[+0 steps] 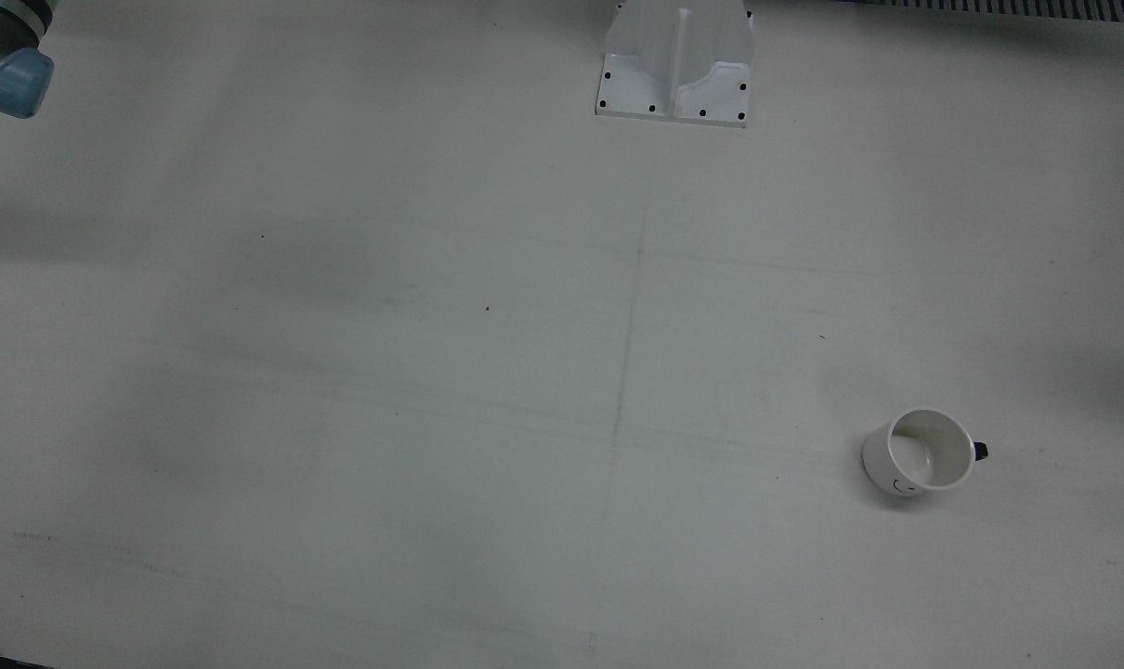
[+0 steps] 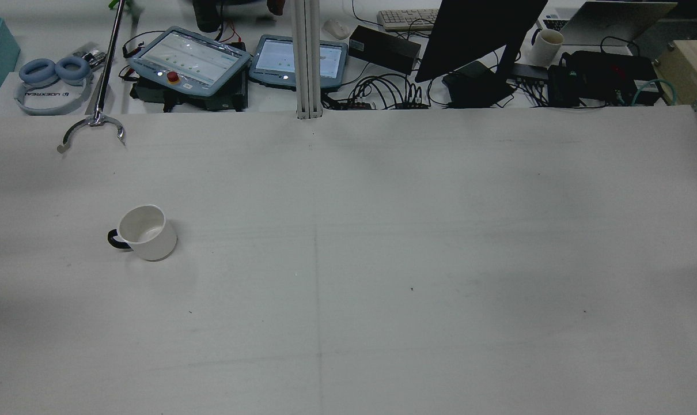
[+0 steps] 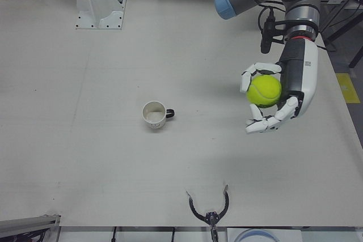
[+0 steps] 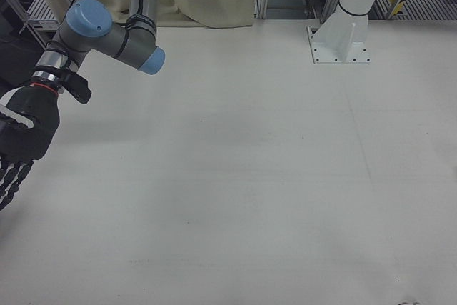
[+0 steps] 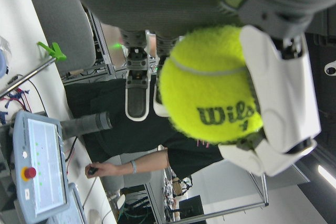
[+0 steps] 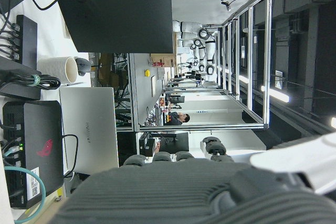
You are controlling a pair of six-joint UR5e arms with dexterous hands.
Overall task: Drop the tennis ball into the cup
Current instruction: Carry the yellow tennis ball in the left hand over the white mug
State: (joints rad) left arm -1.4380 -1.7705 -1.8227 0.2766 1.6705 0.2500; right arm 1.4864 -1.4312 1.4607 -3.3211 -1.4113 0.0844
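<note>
My left hand (image 3: 278, 97) is shut on a yellow tennis ball (image 3: 264, 90), held in the air well to the side of the cup, toward the table's edge; the ball fills the left hand view (image 5: 210, 85). The white cup (image 3: 153, 114) with a dark handle stands upright and empty on the table; it also shows in the front view (image 1: 920, 452) and the rear view (image 2: 145, 231). My right hand (image 4: 20, 144) hangs at the far edge of the right-front view, fingers extended and apart, holding nothing.
A white arm pedestal (image 1: 675, 60) stands at the table's back edge. A grey claw tool on a rod (image 2: 92, 124) lies at the operators' edge near the cup. Tablets, cables and a monitor (image 2: 475, 34) sit beyond the table.
</note>
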